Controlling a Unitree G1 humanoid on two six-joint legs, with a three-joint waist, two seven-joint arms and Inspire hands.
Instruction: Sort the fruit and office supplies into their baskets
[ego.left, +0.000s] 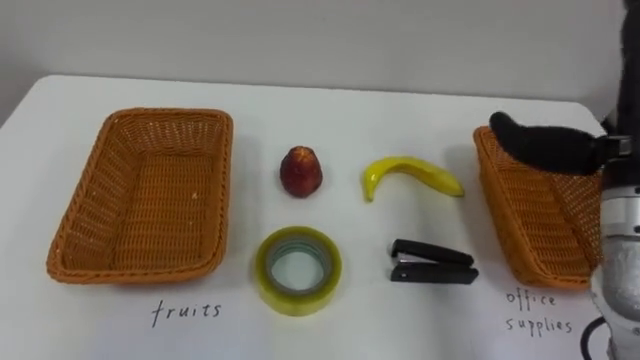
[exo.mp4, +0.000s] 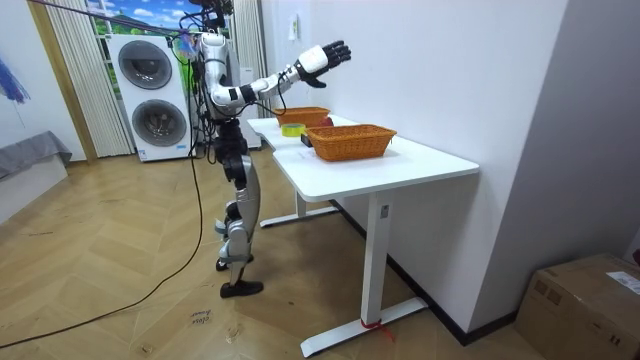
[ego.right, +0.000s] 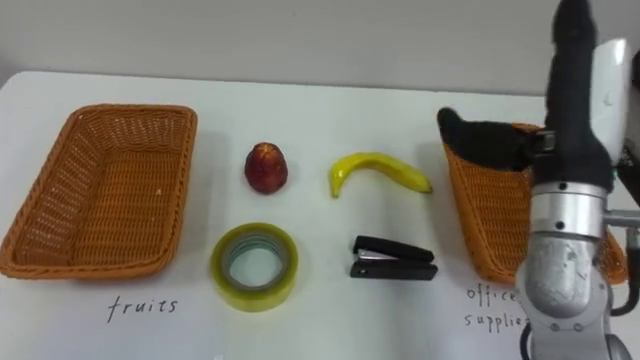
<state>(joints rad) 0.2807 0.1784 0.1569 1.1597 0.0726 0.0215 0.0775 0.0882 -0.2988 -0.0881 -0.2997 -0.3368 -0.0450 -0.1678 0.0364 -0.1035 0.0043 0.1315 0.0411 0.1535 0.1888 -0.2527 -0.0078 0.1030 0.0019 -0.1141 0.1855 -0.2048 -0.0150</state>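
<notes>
A white rectangular table (ego.left: 350, 110) is standing against a pale wall (ego.left: 300, 40). The robot is standing upright at its edge on a herringbone wooden floor (exo.mp4: 120, 260). Two stacked white washing machines (exo.mp4: 150, 95) are sitting behind it at the room view's left, and a brown cardboard box (exo.mp4: 585, 295) is resting at the lower right.

Nearest on the tabletop, a yellow-green roll of clear adhesive tape (ego.left: 298, 270) is lying flat, with a black stapler (ego.left: 432, 262) lying to its right. Farther back, a red apple (ego.left: 300, 172) is standing upright beyond the tape, and a curved yellow banana (ego.left: 410, 177) is lying beyond the stapler. All four are sitting apart from one another, between the baskets.

At the left, an orange-brown rectangular wicker basket (ego.left: 135, 268) is showing only its bare woven bottom. At the right edge, a second wicker basket (ego.left: 525, 220) is showing bare weave where it is visible. The robot's right hand (ego.right: 572, 120) is hovering raised above it, fingers straight and spread, thumb pointing left, holding nothing.
</notes>
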